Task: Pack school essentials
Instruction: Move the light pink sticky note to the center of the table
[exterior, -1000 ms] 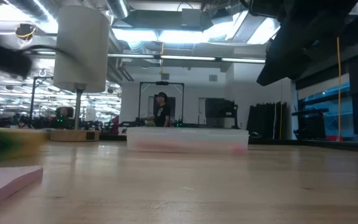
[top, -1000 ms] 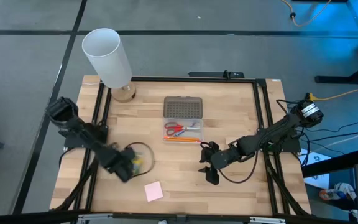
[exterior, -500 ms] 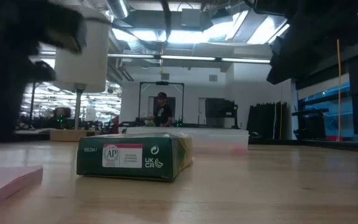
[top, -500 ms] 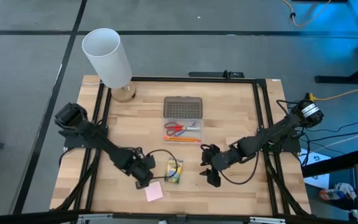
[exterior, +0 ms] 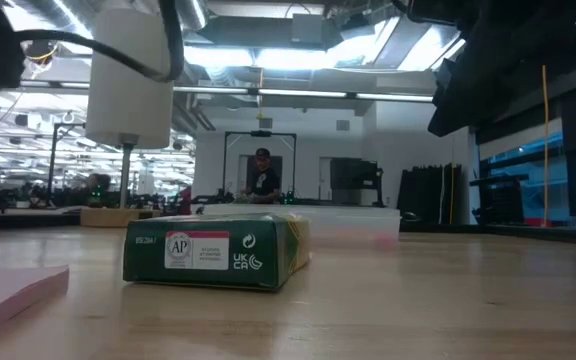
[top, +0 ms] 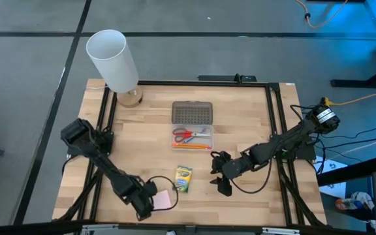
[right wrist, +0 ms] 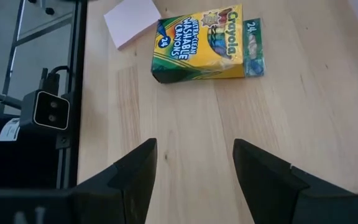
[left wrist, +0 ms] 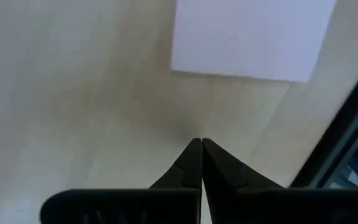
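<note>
The green-and-yellow crayon box (top: pixel 184 178) lies flat on the wood table near its middle; it also shows in the low view (exterior: pixel 218 255) and the right wrist view (right wrist: pixel 207 43). The pale pink sticky-note pad (top: pixel 166 200) lies flat near the table's near edge, and shows in the left wrist view (left wrist: pixel 253 37). My left gripper (top: pixel 147 203) is shut and empty, just left of the pad, with its tips (left wrist: pixel 201 143) short of the pad. My right gripper (top: pixel 220 181) is open and empty, right of the crayon box (right wrist: pixel 191 165). The red-handled scissors (top: pixel 187 135) and orange pencil (top: pixel 191 146) lie in the clear case.
The clear case with its grey dotted lid (top: pixel 192 112) stands at the table's far middle. The tall white cylinder (top: pixel 113 59) stands on a wooden base at the far left corner. Black frame rails (top: pixel 106 117) run along the table's sides. Bare wood lies between the crayon box and the case.
My left gripper went toward the table's right with the crayon box, which came to lie flat near the table's middle and has stayed there since. The gripper then went toward the near edge, ending beside the pink pad. My right arm has kept still.
</note>
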### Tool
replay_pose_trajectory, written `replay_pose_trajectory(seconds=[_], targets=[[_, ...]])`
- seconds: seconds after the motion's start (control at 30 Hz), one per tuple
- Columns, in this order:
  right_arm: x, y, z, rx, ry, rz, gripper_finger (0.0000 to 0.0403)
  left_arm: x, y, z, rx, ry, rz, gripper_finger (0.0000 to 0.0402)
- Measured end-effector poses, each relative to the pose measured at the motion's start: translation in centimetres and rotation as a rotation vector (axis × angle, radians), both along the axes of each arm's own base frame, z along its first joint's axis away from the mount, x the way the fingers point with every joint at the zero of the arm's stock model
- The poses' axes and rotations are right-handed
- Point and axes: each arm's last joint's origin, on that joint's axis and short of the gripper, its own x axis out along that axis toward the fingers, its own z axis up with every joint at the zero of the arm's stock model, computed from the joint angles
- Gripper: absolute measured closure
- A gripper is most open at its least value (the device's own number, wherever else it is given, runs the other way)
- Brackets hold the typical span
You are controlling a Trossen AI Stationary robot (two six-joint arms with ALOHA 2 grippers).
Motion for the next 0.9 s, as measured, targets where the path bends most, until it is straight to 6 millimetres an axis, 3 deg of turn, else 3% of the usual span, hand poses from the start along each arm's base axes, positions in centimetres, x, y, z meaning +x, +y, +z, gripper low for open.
replay_pose_trajectory(seconds=[0.33, 0.6, 0.77, 0.9], targets=[[0.0, 0.0, 0.0, -0.008, -0.002, 0.009, 0.0190, 2.7, 2.1, -0.9, -0.022, 0.015, -0.060, 0.0401], [0.0, 0.0, 0.0, -0.012, 0.005, 0.009, 0.0190, 7.2, 5.3, -0.5, 0.030, -0.267, -0.134, 0.0401], [0.0, 0.0, 0.0, -0.009, 0.004, 0.006, 0.0190, 8.8, 7.9, -0.4, 0.161, -0.337, -0.112, 0.0401], [-0.1, 0.1, 0.0, -0.006, 0.001, 0.008, 0.0190, 8.5, 7.3, -0.3, 0.090, -0.316, -0.156, 0.0401]])
